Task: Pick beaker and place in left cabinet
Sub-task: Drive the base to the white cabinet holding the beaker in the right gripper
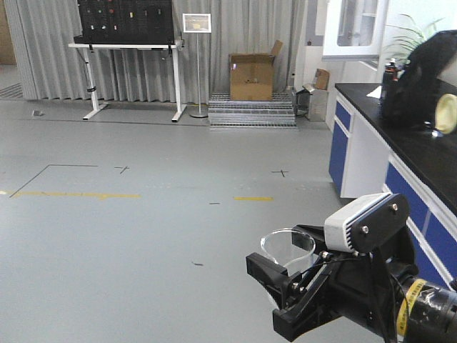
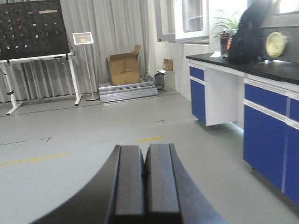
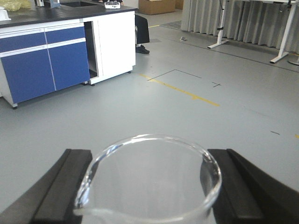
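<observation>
The beaker [image 3: 147, 183], clear glass with a pour spout on its near rim, sits upright between the two black fingers [image 3: 65, 186] of my right gripper [image 3: 148, 189], which is shut on it. From the front-facing view, the beaker [image 1: 288, 249] hangs above the grey floor in the right gripper [image 1: 289, 263] at bottom right. My left gripper [image 2: 144, 173] is shut, pads pressed together on nothing. A white unit with a glass-panelled door [image 1: 355, 28] stands at the back right; I cannot tell whether it is the left cabinet.
A blue-and-white lab counter [image 1: 371, 153] with a black top runs along the right, carrying a black bag [image 1: 423, 78]. At the back stand a cardboard box [image 1: 251, 77], a metal grate [image 1: 251, 111], a sign stand [image 1: 197, 66] and a black pegboard table [image 1: 127, 32].
</observation>
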Robot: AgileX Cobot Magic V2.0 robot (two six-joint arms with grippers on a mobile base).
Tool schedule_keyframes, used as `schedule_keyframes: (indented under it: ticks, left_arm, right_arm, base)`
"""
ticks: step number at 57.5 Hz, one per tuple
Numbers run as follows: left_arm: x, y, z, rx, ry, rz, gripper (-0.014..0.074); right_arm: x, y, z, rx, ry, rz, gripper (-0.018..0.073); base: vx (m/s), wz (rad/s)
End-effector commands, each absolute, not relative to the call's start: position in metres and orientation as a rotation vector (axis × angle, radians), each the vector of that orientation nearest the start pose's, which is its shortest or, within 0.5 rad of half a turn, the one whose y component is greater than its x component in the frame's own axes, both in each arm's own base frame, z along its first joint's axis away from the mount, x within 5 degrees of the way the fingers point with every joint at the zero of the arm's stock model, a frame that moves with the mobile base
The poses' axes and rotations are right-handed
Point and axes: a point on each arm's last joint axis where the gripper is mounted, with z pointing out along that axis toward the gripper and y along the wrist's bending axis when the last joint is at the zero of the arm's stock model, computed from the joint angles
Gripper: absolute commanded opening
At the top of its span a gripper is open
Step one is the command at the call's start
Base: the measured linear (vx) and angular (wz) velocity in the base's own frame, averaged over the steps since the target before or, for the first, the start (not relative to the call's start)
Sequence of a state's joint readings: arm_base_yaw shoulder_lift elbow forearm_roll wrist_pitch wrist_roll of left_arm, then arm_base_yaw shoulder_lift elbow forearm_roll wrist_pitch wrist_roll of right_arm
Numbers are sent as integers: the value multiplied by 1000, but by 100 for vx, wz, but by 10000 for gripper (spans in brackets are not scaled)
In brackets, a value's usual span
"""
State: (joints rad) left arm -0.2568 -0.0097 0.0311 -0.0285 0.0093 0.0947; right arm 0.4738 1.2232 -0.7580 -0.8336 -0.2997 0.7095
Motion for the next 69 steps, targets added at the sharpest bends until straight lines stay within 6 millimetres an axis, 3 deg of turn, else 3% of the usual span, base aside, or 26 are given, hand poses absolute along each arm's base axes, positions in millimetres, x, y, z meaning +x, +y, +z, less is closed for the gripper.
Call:
schedule_keyframes:
  ticks: [1, 69]
  left_arm:
    - [54, -14, 205, 223, 1413, -168, 1]
    - [54, -14, 205, 223, 1413, -168, 1]
  right_arm:
    - [226, 141, 335, -643, 1536, 504, -4]
    - [227, 141, 334, -643, 1543, 502, -4]
  base:
    - [70, 13]
    - [75, -2]
